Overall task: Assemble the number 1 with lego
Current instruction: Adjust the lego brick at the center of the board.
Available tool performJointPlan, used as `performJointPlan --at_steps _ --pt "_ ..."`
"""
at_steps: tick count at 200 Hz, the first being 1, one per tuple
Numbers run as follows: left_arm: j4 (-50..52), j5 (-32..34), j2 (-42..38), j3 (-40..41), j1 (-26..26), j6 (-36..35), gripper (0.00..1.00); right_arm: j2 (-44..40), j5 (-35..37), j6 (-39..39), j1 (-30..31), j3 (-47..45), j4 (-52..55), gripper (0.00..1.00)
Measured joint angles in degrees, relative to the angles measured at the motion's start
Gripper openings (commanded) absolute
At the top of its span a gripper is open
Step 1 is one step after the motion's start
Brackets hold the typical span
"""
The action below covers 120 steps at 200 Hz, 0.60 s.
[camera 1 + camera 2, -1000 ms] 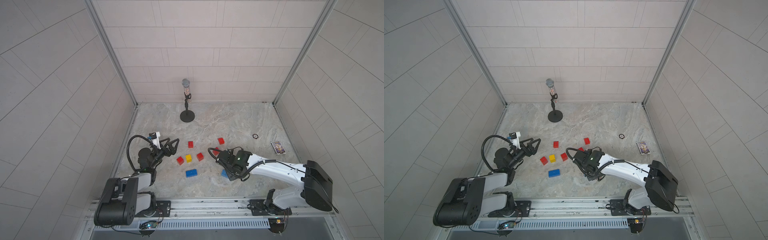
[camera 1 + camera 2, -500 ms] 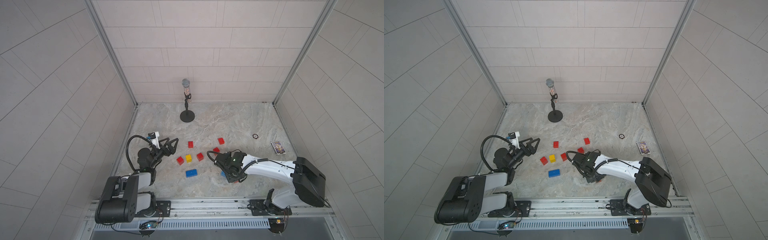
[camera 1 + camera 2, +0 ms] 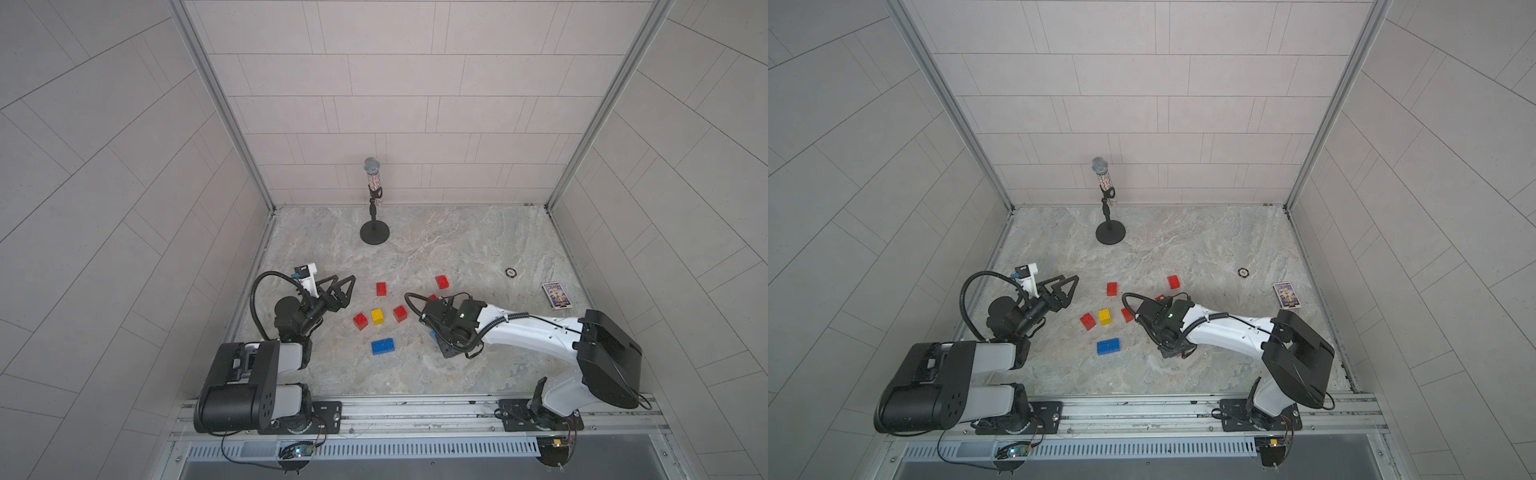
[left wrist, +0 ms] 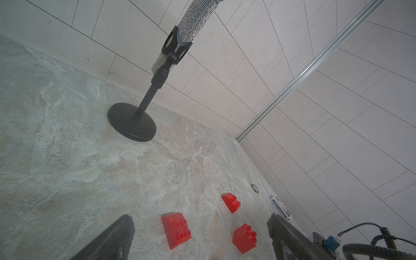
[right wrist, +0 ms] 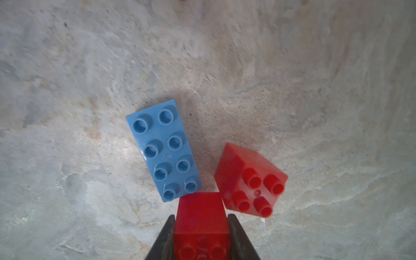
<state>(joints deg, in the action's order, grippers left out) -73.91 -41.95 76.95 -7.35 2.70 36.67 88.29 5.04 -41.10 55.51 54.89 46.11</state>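
My right gripper (image 5: 201, 216) is shut on a small red lego brick (image 5: 200, 209), held low over the floor. The brick's far end sits at one end of the light blue brick (image 5: 163, 149); I cannot tell whether they touch. A loose red brick (image 5: 249, 180) lies tilted right beside them. In both top views the right wrist (image 3: 457, 322) hides this group. My left gripper (image 3: 344, 279) hangs open and empty at the left. Before it lie red bricks (image 4: 176, 229) (image 4: 245, 237), a yellow brick (image 3: 377, 316) and a dark blue brick (image 3: 382, 346).
A microphone on a black round stand (image 3: 374, 232) is at the back. A small printed card box (image 3: 556, 295) and a little dark ring (image 3: 509, 272) lie near the right wall. More red bricks (image 3: 381, 289) (image 3: 442, 282) sit mid-floor. Tiled walls close three sides.
The right arm has shifted a little to the left with its red brick still gripped. The left arm and the loose bricks in clear view have not moved, but the light blue brick has shifted along with the right gripper.
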Motion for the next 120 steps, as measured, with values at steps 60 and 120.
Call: performJointPlan --at_steps 60,120 --pt "-0.5 -0.4 0.2 0.0 0.4 0.6 1.0 -2.7 0.2 7.7 0.6 1.4 0.6 0.0" --pt "-0.9 -1.1 0.5 0.0 0.7 1.0 1.0 -5.7 0.6 17.4 0.7 2.3 -2.1 0.0"
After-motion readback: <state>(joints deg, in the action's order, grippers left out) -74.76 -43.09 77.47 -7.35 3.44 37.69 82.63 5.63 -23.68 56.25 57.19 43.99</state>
